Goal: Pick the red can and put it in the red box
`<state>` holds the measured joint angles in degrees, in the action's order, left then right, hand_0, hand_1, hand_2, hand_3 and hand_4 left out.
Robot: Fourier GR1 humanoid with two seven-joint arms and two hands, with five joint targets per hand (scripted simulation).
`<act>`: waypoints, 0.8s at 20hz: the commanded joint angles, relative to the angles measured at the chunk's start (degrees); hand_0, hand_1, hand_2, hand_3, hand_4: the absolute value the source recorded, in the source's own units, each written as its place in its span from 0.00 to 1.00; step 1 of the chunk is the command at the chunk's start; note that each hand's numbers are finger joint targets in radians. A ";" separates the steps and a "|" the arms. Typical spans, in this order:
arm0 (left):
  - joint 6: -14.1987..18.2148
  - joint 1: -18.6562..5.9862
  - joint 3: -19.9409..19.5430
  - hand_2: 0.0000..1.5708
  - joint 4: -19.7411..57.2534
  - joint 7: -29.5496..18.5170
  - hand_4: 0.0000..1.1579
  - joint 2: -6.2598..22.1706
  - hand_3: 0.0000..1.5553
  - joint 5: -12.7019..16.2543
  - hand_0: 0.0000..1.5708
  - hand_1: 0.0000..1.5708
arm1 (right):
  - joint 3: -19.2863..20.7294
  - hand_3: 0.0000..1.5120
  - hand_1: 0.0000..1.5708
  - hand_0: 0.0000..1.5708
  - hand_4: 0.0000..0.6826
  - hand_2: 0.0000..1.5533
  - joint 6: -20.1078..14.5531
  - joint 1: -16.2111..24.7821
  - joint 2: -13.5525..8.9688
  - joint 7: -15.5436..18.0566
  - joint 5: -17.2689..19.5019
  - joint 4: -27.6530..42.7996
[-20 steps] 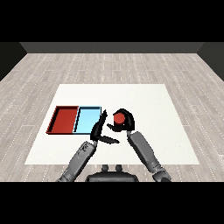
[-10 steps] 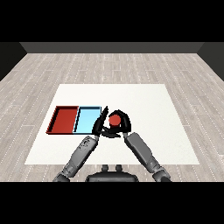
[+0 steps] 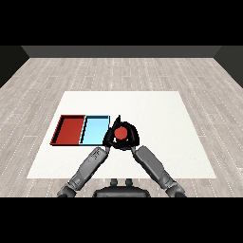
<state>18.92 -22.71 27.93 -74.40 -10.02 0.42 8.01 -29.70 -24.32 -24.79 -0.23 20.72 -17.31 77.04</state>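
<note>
The right hand has its fingers curled round the red can, gripping it from the right and near side so that only the can's round top shows between the dark fingers. That wrap suits carrying: with the can enclosed on several sides, it can be moved sideways without tipping. The left hand stands just at the can's left, fingers straight and pointing away from the robot, close against or touching the can; whether it actually bears on it I cannot tell. It looks placed as a steadying guard, not as a second grip. The can sits near the middle of the white table, just right of the light blue tray and not over either tray. The red tray lies one place further left, touching the blue one, and holds nothing visible. By my judgement the can is picked and the carry leftward, across the blue tray to the red one, is the step in hand.
</note>
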 commanded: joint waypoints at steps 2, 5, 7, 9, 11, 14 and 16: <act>1.76 -3.10 0.65 0.00 -0.12 1.87 0.00 -0.39 0.00 0.95 0.00 0.00 | -2.83 0.92 0.92 0.92 0.81 0.93 -3.73 1.98 0.22 -3.80 0.79 6.97; 7.59 -1.55 4.17 0.00 3.43 -1.15 0.20 -0.38 0.00 1.09 0.00 0.00 | -2.63 0.93 0.94 0.94 0.75 0.94 -3.45 -2.27 0.21 -1.36 -1.07 2.09; 9.85 -0.12 3.83 0.50 -1.31 2.64 0.48 -0.37 0.00 -2.52 0.49 0.49 | -4.16 0.93 0.96 0.96 0.75 0.94 -5.56 -6.36 0.19 1.00 -4.23 -2.74; 10.55 -0.78 4.68 0.61 -3.34 3.53 0.65 -0.35 0.44 -3.32 0.58 0.58 | -3.02 0.93 0.97 0.97 0.77 0.95 -2.84 -2.71 0.19 1.82 -3.54 -0.67; 10.61 -3.84 3.53 0.94 0.90 3.72 0.75 -0.34 0.89 0.24 0.99 0.99 | -4.24 0.93 0.96 0.96 0.77 0.94 -4.22 -4.29 0.19 1.47 -4.61 -1.40; 8.16 -1.68 2.60 0.98 -0.76 4.83 0.84 -0.31 0.94 -0.93 1.00 1.00 | -3.16 0.92 0.94 0.94 0.78 0.93 -3.18 -4.06 0.17 2.11 -4.91 -1.03; 11.36 -4.80 5.34 0.98 6.86 0.05 0.86 -0.32 0.93 2.46 1.00 1.00 | -1.28 0.92 0.93 0.93 0.82 0.93 -2.10 -4.93 0.17 -0.44 -1.96 -0.49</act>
<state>29.29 -24.40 31.14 -74.58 -9.20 2.00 8.60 -31.40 -27.08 -27.60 -1.24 21.22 -19.81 76.62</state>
